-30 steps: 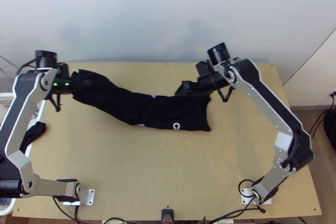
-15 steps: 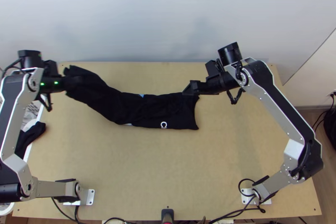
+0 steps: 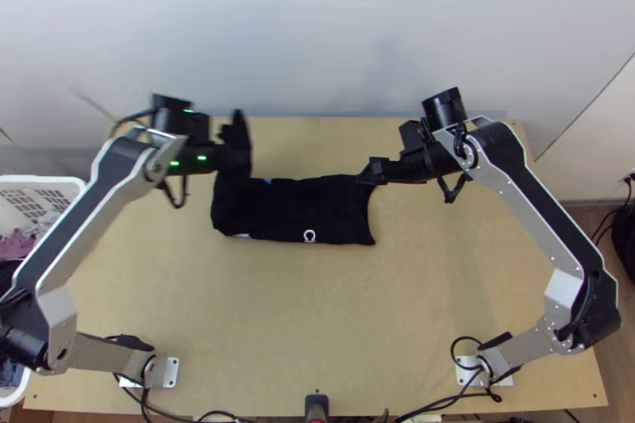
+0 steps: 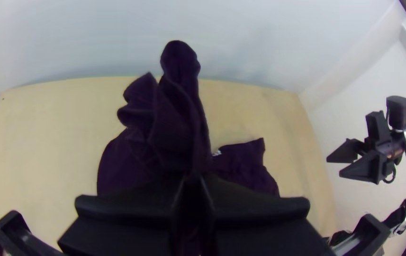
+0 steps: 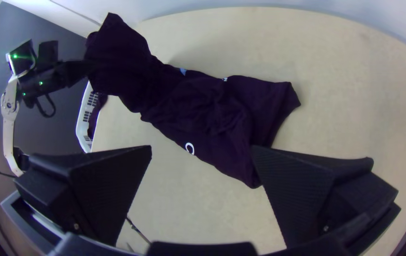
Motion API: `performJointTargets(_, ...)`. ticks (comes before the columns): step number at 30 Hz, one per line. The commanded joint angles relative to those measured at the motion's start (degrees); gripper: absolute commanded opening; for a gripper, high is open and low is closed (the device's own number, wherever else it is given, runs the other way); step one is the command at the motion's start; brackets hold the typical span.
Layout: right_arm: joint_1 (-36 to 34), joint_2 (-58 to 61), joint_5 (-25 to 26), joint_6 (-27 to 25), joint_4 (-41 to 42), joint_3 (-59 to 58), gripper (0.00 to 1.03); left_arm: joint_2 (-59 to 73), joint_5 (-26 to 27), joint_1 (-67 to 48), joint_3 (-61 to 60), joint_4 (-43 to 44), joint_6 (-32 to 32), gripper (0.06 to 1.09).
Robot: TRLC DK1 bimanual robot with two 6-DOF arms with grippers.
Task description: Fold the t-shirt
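At the far left, a white laundry basket stands beside the light wooden table, with pinkish-purple cloth and darker pieces in it. The left arm reaches up from the lower left and then across toward the middle. Its gripper is clamped on one end of the black t-shirt, over the far part of the table; in the left wrist view the fingers are pressed together, with bunched cloth rising out from between them.

To the right of that gripper, the shirt lies across the far half of the table as a long, narrow folded strip. A small light blue patch shows along its far edge, and a white mark sits near its near edge. Its right end lies nearly straight across.

At the strip's far right corner is the right gripper, its fingers wide apart. It hangs well above the cloth, without touching it. The right arm bends out and down to its base at the lower right.
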Motion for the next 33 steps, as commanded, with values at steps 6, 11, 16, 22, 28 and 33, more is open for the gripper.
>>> performJointTargets(6, -2.9, -0.5, 2.4, 0.2, 0.8, -2.6, 0.99, 10.9, 0.0, -18.0, 3.8, 7.0, -3.4, 0.1)
performJointTargets(11, -3.3, 0.1, 2.7, 0.2, 1.2, -2.8, 0.99, 14.7, 0.3, -22.8, 6.1, 7.7, -4.0, 0.1)
performJointTargets(16, -4.3, 0.2, 2.7, 0.2, 1.5, -2.9, 0.99, 19.1, 0.3, -25.3, 8.4, 8.0, -3.6, 0.1)
performJointTargets(22, -5.7, 0.2, 2.7, 0.2, 1.5, -3.7, 0.99, 23.8, 0.3, -25.4, 11.1, 7.9, -3.5, 0.1)
performJointTargets(28, -5.8, 0.1, 2.7, 0.2, 1.8, -4.5, 0.99, 26.5, 0.3, -26.8, 12.6, 8.0, -4.1, 0.1)
performJointTargets(33, -5.5, 0.1, 2.7, 0.2, 2.1, -4.3, 0.99, 29.3, 0.3, -27.4, 13.9, 8.2, -4.2, 0.39)
